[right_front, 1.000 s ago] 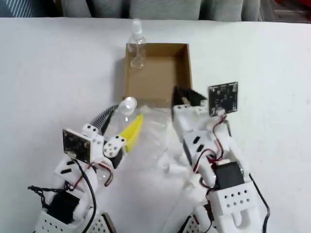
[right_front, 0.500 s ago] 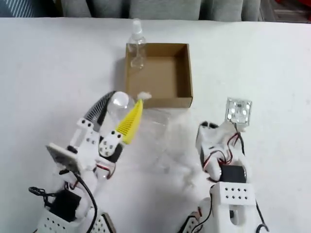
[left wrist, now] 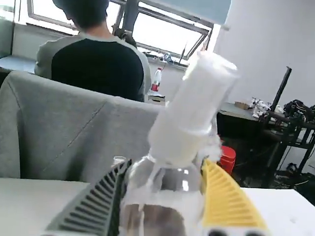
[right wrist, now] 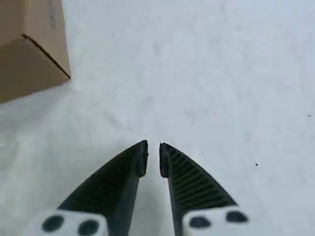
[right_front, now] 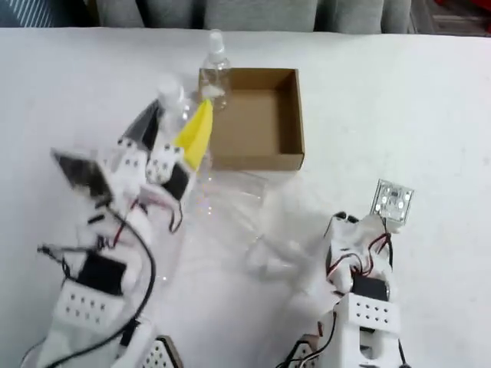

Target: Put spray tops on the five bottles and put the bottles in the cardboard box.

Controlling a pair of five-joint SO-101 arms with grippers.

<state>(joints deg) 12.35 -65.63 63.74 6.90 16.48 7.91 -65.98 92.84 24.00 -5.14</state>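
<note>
My left gripper (right_front: 178,129) is shut on a clear bottle (right_front: 170,103) with a white spray top, held just off the left wall of the cardboard box (right_front: 257,162). In the left wrist view the bottle (left wrist: 189,118) stands up between the grey and yellow fingers of that gripper (left wrist: 165,196). A second clear bottle (right_front: 216,67) with a spray top stands at the box's far left corner. My right gripper (right wrist: 152,158) hovers over bare table with its black fingers together and nothing between them. The box corner (right wrist: 29,44) lies ahead of it.
A crumpled clear plastic bag (right_front: 257,218) lies on the white table in front of the box, between the two arms, with small white parts (right_front: 270,266) in it. The right arm (right_front: 360,253) is folded back near the table's near edge. Grey chair backs line the far edge.
The left arm carried the bottle up and away toward the box's left side. The right arm pulled back from the box toward the near edge.
</note>
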